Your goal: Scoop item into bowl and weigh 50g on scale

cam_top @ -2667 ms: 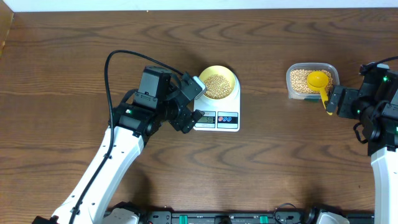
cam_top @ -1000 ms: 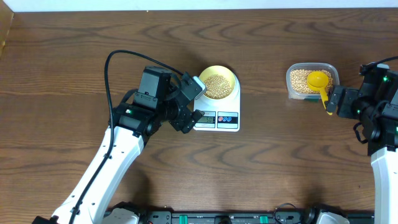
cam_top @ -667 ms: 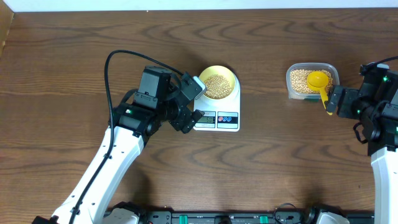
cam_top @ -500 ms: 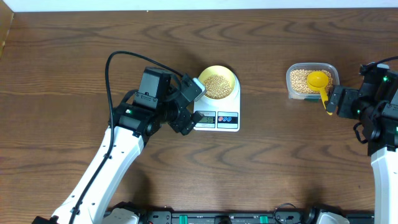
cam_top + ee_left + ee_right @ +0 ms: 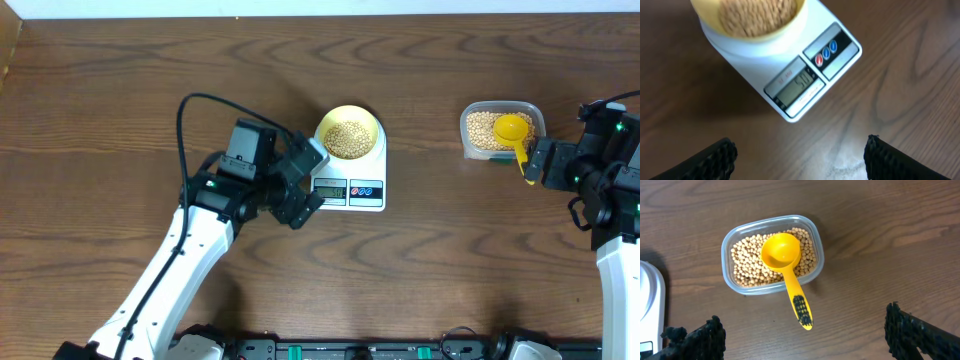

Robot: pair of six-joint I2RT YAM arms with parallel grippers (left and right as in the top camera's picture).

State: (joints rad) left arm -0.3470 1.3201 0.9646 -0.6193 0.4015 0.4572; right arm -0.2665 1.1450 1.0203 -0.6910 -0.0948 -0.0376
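The pale yellow-green bowl [image 5: 349, 122] stands on the white scale [image 5: 352, 193], and tan beans [image 5: 347, 139] fill it. In the left wrist view the bowl [image 5: 749, 20] is at the top and the scale [image 5: 790, 75] shows lit digits that look like 50. My left gripper [image 5: 306, 182] hangs open just left of the scale's display end, its fingers [image 5: 722, 152] wide apart over bare wood. Open and holding nothing, my right gripper [image 5: 535, 160] sits to the right of the bean tub, with its fingertips [image 5: 897, 322] spread.
A clear plastic tub [image 5: 502, 130] of beans stands at the right. The yellow scoop [image 5: 782, 252] lies in it, its handle [image 5: 801, 307] sticking out over the table toward my right gripper. Bare wood lies between scale and tub.
My left gripper has drawn back a little from the scale's left edge, toward the front left. The right arm, bowl, scale and scoop have not moved.
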